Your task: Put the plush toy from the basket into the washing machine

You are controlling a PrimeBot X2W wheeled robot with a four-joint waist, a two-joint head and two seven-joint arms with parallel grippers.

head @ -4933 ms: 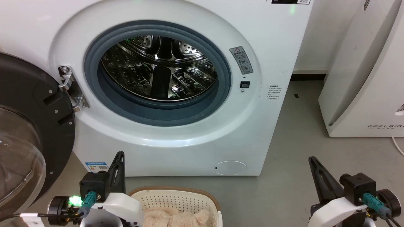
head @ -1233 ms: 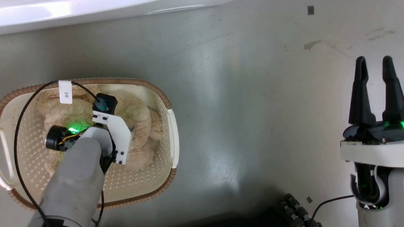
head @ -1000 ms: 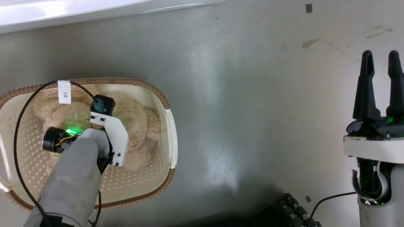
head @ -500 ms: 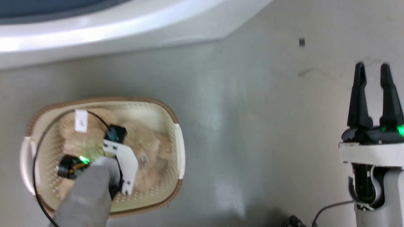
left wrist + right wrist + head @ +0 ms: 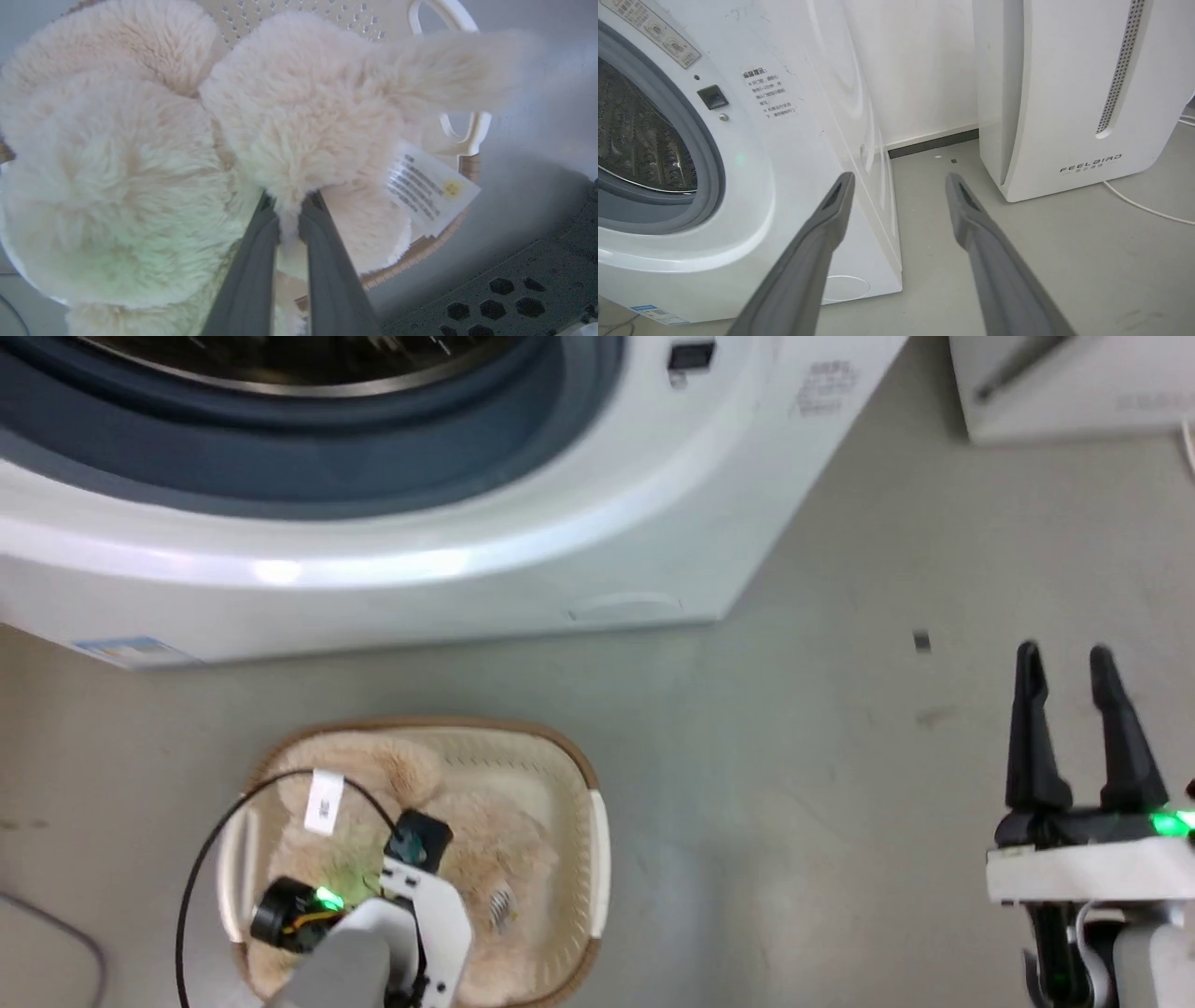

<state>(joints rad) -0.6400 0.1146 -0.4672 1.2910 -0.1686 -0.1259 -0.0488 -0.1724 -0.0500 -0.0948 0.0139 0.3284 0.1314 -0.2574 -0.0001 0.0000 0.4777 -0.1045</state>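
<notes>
The fluffy cream plush toy (image 5: pixel 504 859) fills the cream perforated basket (image 5: pixel 597 840) on the floor at the lower left. My left gripper (image 5: pixel 290 205) points down into it and is shut on a tuft of the plush toy (image 5: pixel 303 121); its white sewn tag (image 5: pixel 427 186) hangs to the right. The basket's rim (image 5: pixel 467 163) shows beneath the toy. Whether the toy is clear of the basket bottom I cannot tell. The washing machine (image 5: pixel 560 523) stands just beyond, its grey door ring (image 5: pixel 280 448) uncovered. My right gripper (image 5: pixel 1064 658) hangs open and empty over the floor.
The steel drum (image 5: pixel 635 140) shows through the washer's opening. A smooth white slanted appliance (image 5: pixel 1064 93) stands right of the washer, with a white cable (image 5: pixel 1148 207) on the floor beside it. My dark perforated base (image 5: pixel 514 289) lies close to the basket.
The head camera has tilted up, so the washer front has come into view and the basket sits lower. My left gripper stays shut on the toy, whose tag now shows. The right gripper stays open.
</notes>
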